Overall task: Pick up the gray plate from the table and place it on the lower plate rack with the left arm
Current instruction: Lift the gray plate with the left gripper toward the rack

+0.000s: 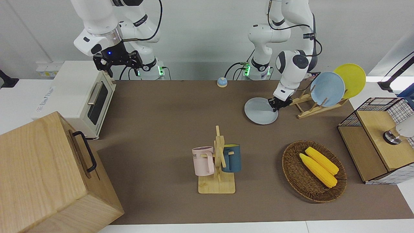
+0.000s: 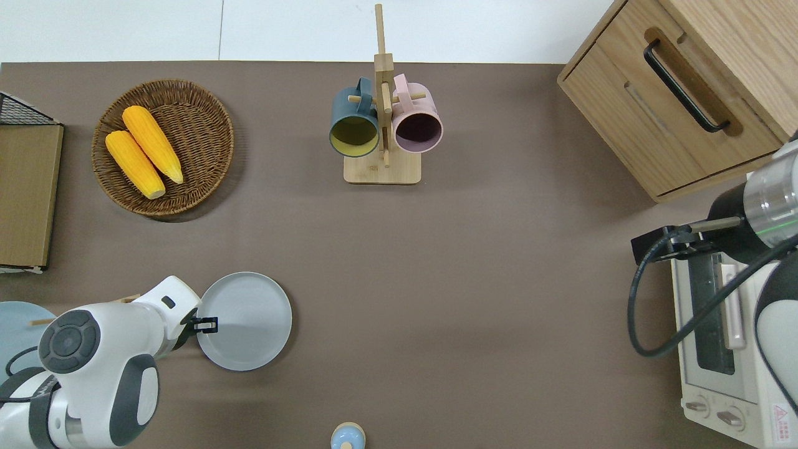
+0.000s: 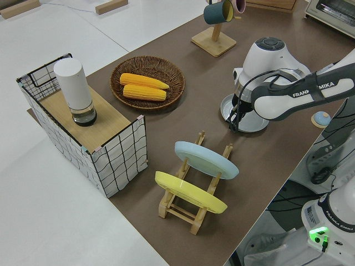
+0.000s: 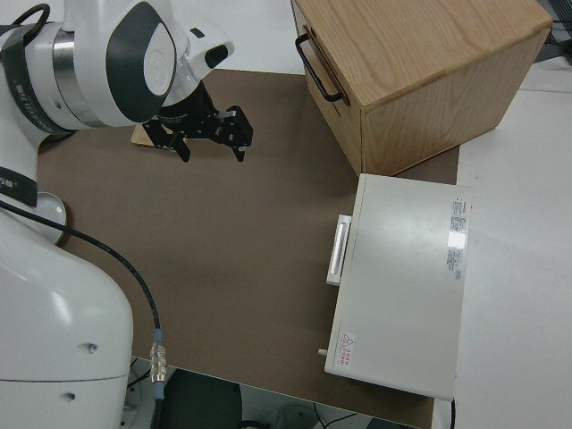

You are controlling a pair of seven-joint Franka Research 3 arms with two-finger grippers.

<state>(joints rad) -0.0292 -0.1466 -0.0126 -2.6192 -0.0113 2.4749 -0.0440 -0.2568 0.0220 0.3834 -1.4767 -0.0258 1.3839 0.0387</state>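
Observation:
The gray plate (image 1: 260, 111) (image 2: 246, 321) (image 3: 252, 117) lies flat on the brown table (image 1: 168, 123), toward the left arm's end and close to the robots. My left gripper (image 1: 275, 104) (image 2: 202, 324) (image 3: 237, 121) is down at the plate's rim, on the edge that faces the lower plate rack (image 1: 307, 110) (image 3: 186, 206). The rack stands just beside the plate and holds a light blue plate (image 1: 327, 89) (image 3: 206, 159) and a yellow plate (image 1: 351, 79) (image 3: 191, 193) on edge. My right arm is parked, its gripper (image 1: 118, 61) (image 4: 210, 134) open and holding nothing.
A wooden mug stand (image 1: 218, 161) with a pink and a dark blue cup stands mid-table. A wicker basket (image 1: 313, 171) holds two corn cobs. A wire-sided shelf (image 1: 375, 139), a toaster oven (image 1: 87, 97), a wooden drawer box (image 1: 45, 174) and a small bell (image 1: 222, 82) ring the work area.

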